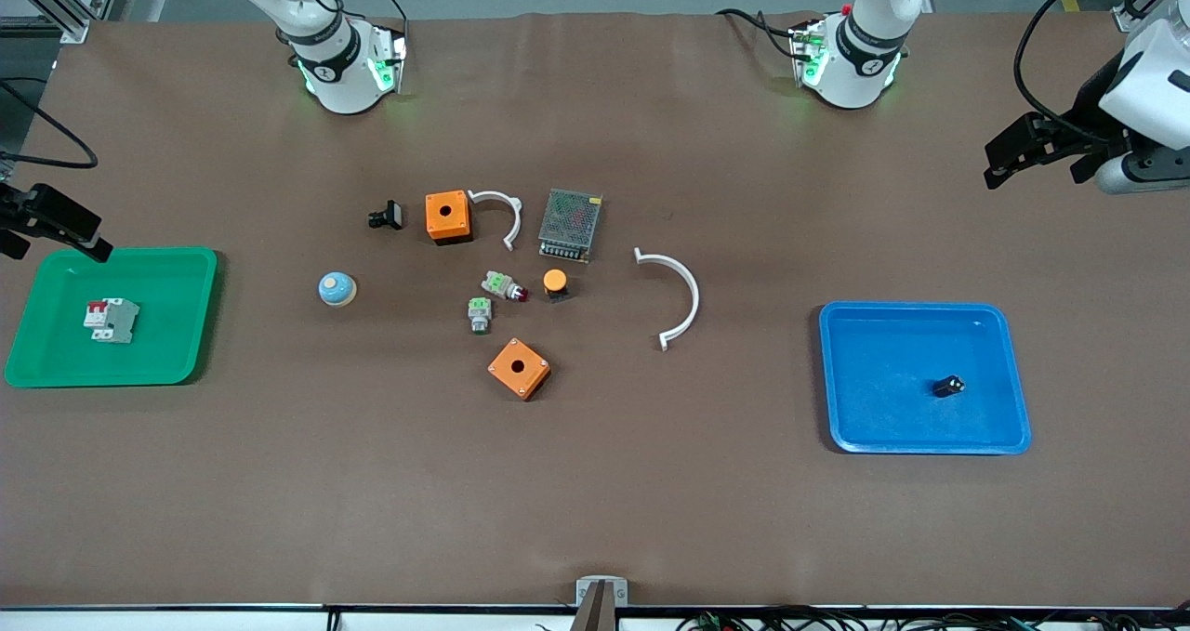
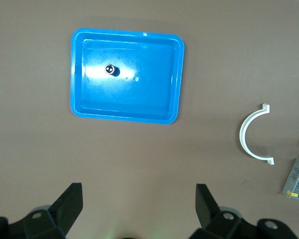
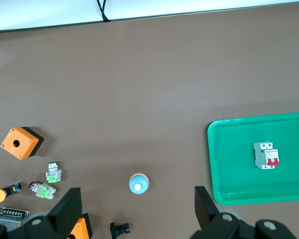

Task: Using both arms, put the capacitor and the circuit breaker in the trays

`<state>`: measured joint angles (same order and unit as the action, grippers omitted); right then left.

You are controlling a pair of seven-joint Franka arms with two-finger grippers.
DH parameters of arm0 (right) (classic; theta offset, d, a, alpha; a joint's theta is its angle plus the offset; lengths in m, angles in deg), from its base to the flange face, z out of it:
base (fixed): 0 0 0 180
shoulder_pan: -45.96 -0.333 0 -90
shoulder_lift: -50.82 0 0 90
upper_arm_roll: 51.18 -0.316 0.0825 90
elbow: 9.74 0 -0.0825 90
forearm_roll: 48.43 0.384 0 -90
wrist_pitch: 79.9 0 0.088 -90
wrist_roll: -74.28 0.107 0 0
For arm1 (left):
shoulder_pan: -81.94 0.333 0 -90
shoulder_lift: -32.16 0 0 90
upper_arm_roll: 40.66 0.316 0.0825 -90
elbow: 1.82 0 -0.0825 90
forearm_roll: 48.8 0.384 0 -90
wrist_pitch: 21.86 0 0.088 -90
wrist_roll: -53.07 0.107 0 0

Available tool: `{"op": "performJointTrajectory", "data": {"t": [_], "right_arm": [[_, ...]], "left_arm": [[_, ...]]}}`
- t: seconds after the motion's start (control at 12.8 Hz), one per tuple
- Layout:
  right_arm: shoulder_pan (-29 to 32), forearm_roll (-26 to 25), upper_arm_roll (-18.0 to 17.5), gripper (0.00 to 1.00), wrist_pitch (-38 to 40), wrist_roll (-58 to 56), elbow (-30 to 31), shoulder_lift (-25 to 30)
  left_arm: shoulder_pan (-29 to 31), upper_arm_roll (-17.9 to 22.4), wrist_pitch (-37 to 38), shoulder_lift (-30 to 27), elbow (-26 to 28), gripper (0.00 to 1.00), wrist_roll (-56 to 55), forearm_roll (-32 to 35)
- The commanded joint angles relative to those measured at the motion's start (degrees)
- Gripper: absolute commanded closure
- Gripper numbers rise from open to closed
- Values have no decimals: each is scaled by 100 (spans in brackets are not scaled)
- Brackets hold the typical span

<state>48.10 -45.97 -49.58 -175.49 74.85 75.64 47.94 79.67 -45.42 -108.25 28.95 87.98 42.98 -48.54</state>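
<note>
The capacitor (image 1: 948, 386), a tiny dark cylinder, lies in the blue tray (image 1: 1015, 380) toward the left arm's end of the table. It also shows in the left wrist view (image 2: 110, 69), inside that tray (image 2: 176, 79). The circuit breaker (image 1: 112, 320), grey-white with red levers, lies in the green tray (image 1: 201, 315) toward the right arm's end. The right wrist view shows the breaker (image 3: 265, 155) in its tray (image 3: 213, 164). My left gripper (image 1: 1035, 170) is open and empty, up in the air beside the blue tray (image 2: 139, 204). My right gripper (image 1: 54, 241) is open and empty above the green tray's edge (image 3: 134, 209).
Loose parts lie mid-table: two orange boxes (image 1: 448, 216) (image 1: 519, 368), two white curved clips (image 1: 674, 296) (image 1: 502, 215), a meshed power supply (image 1: 570, 225), a blue dome button (image 1: 337, 288), two green-topped parts (image 1: 480, 314), an orange-capped button (image 1: 555, 282) and a black clip-like part (image 1: 386, 215).
</note>
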Motion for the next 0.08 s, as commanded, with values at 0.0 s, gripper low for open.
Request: {"op": "performJointTrajectory", "data": {"t": [0.0], "right_arm": [[49,-8,6,0,207,-22,-136,-45]], "left_arm": [[-27,36,192,13,-129,0,86,97]]}}
